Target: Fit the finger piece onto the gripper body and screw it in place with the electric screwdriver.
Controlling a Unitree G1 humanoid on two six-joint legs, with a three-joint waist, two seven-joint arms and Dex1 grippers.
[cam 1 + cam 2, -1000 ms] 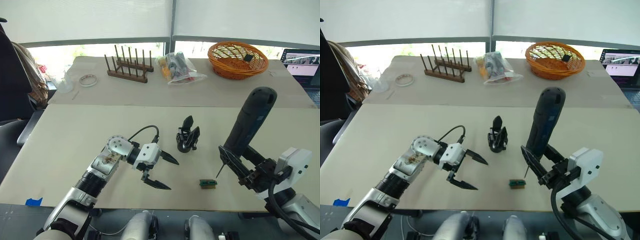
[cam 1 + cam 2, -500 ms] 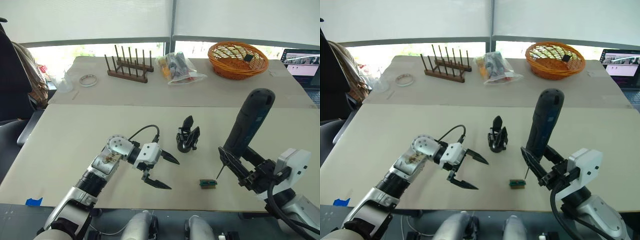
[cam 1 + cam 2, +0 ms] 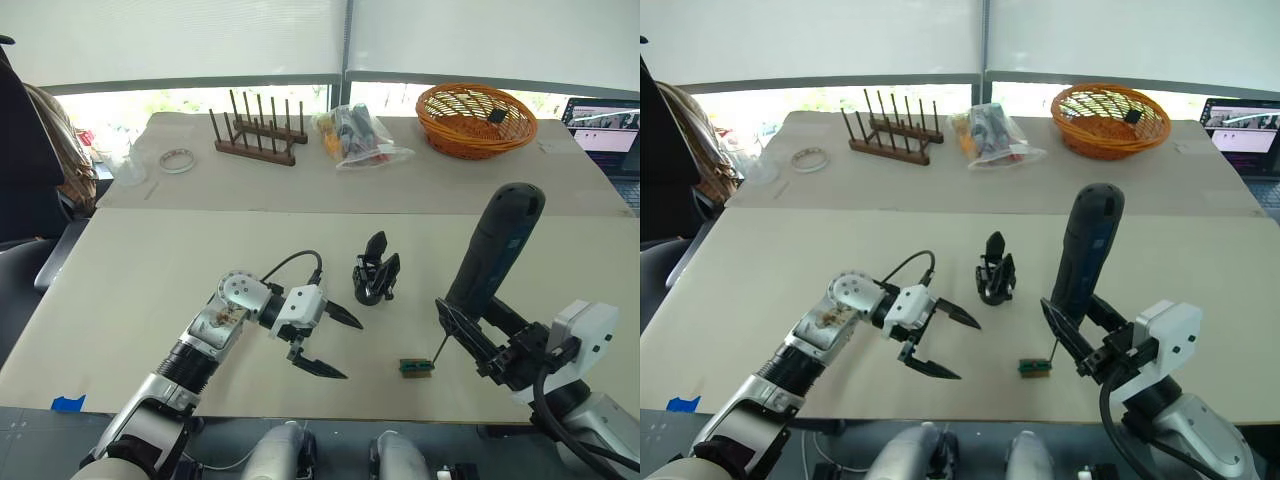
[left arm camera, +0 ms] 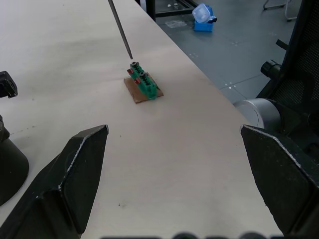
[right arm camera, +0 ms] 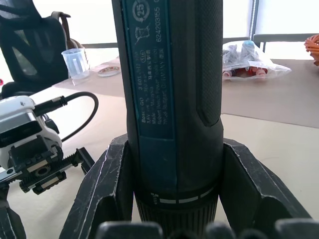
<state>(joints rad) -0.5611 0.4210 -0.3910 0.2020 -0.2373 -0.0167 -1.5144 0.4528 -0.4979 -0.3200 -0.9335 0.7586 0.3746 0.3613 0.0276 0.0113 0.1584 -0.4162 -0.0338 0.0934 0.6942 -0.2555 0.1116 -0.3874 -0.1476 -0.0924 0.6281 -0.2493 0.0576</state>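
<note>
Right gripper (image 3: 470,340): fingers clamped on electric screwdriver (image 3: 495,250), bit above green block (image 3: 416,367). Left gripper (image 3: 333,343): fingers wide, empty. Gripper body (image 3: 375,272): table centre, at left gripper's 1 o'clock. Risk: the bit could knock the block aside

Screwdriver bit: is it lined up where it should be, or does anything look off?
The electric screwdriver, held in the right gripper, has its bit tip just above the small green block, not at the gripper body. The left gripper is open and holds nothing. Nothing looks spilled or damaged.
</note>
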